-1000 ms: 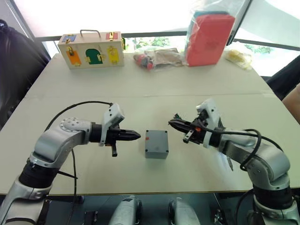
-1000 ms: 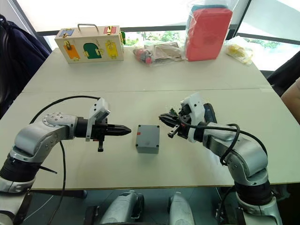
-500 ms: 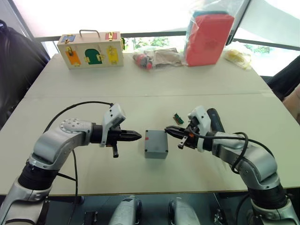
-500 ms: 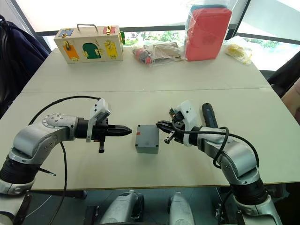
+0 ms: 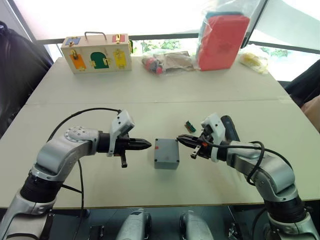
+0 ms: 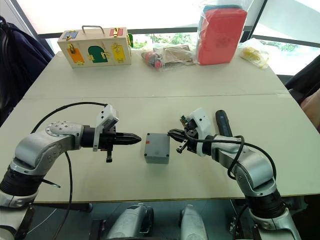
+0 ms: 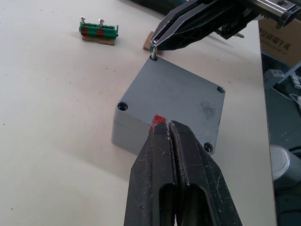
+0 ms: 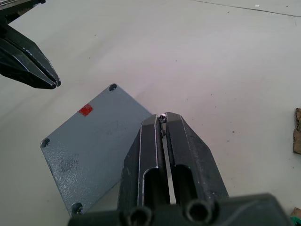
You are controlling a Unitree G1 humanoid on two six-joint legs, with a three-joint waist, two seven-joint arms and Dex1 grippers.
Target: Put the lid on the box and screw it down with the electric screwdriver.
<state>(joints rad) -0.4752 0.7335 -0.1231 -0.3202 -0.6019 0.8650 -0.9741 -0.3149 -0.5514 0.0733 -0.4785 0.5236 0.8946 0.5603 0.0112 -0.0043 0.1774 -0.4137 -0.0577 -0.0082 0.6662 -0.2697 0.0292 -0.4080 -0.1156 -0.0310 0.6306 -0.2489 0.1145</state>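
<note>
lid point(image 7: 171, 96) on box point(image 5: 166, 161) | right gripper point(image 7: 154, 45) clamps screw point(image 7: 153, 55) | left gripper point(image 5: 148, 145) closed, empty

A pale table point(image 5: 150, 107) carries the grey box point(image 5: 166, 153), lid point(image 7: 176, 96) on, between the two grippers. A green piece point(image 5: 189, 125) and the screwdriver point(image 5: 229, 127) lie just beyond the right gripper point(image 5: 179, 140). A wooden box point(image 5: 97, 52) and bagged items point(image 5: 167, 61) line the far edge.

The small square grey plastic box point(image 5: 166, 153) is set mid-tabletop point(image 5: 150, 110), flanked by the left tool point(image 5: 147, 145) and right tool point(image 5: 180, 139); the dark pen-shaped electric screwdriver point(image 6: 222, 123) lies right.
</note>
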